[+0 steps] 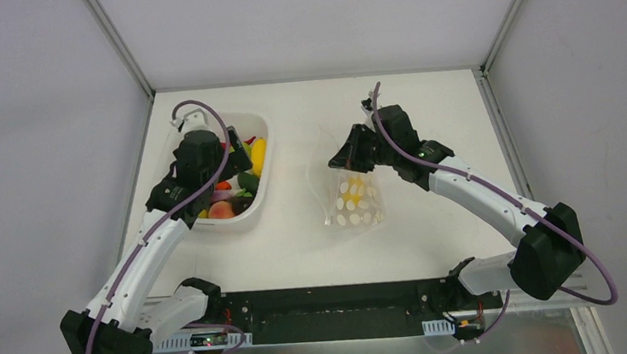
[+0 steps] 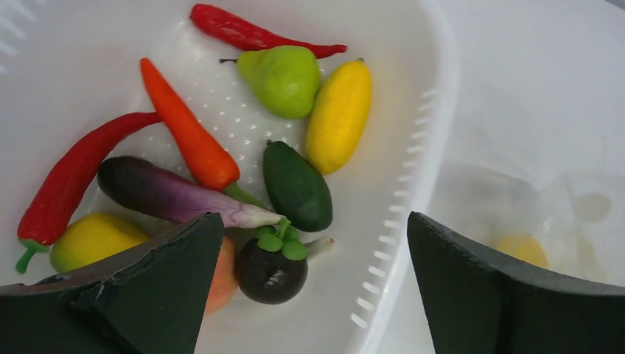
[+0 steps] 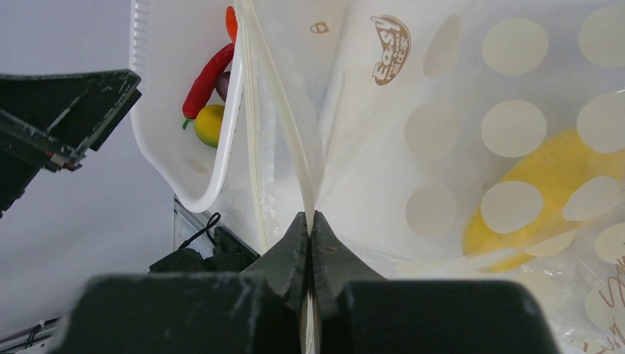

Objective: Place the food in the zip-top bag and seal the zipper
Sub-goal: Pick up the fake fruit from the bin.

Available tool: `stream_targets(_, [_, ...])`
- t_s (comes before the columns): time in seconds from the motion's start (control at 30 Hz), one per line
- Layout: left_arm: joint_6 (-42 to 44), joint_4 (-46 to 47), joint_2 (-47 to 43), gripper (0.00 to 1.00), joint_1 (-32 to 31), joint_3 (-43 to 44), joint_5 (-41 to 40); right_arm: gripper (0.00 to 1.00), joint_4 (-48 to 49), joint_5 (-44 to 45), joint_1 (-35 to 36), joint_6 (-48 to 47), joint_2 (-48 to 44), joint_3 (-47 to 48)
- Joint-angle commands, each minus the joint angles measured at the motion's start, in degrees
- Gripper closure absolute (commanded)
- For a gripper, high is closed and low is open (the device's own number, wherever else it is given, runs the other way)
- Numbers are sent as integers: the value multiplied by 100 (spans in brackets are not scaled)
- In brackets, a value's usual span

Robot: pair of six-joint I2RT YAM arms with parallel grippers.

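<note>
One bag lip between jaws (right)

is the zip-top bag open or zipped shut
Open: the right gripper pinches one lip of the zip-top bag, and the zipper strips stand apart.

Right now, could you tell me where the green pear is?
Left wrist view: the green pear lies in the white tub, between the top red chili and the long yellow fruit.
</note>
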Motion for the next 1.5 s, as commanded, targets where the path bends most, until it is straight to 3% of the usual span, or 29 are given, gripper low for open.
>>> stream_targets(0.0, [-581,22,333,1,480,-34,442,100,-1,-12,-8,-110,-95,38])
stream_targets(0.2, [-943,-62,1019,1,670,350,543,100,-59,13,-10,-97,-187,39])
stream_targets(0.4, [-1306,270,704,1,685,123,335,100,-70,113,-10,-106,-296,42])
stream_targets(0.5, [-721,497,599,1,693,-120,486,100,-72,117,-10,-117,-261,49])
stream_targets(0.63, [-1085,455,728,1,901,-161,562,100,-81,36,-9,-92,-189,84])
stream_targets(0.8, [-1461,317,1506,9,1060,500,295,100,-117,15,-8,-43,-152,102])
stream_targets(1.0, [-2047,-230,2802,10,1089,1674,62,100,-134,3,-10,36,-143,128])
stream_targets(1.47, [-2680,31,4257,9,1107,2103,114,100,-130,-35,-10,159,-235,40])
